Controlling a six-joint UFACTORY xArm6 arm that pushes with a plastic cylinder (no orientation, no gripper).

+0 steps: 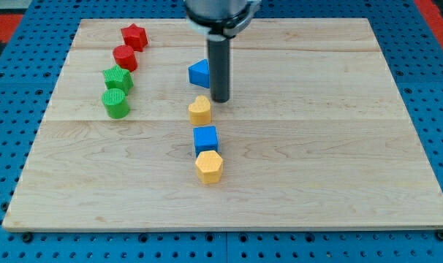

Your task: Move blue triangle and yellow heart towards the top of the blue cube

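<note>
The blue triangle (199,73) lies near the board's upper middle. The yellow heart (199,110) lies just below it. The blue cube (205,139) sits below the heart, with a small gap between them. My tip (220,100) rests on the board just right of the blue triangle and just above and right of the yellow heart, close to both; I cannot tell if it touches either.
A yellow hexagon block (209,166) touches the blue cube's lower edge. At the upper left stand a red star (134,36), a red cylinder (125,58), a green star-like block (118,78) and a green cylinder (115,104). The wooden board (338,146) lies on blue pegboard.
</note>
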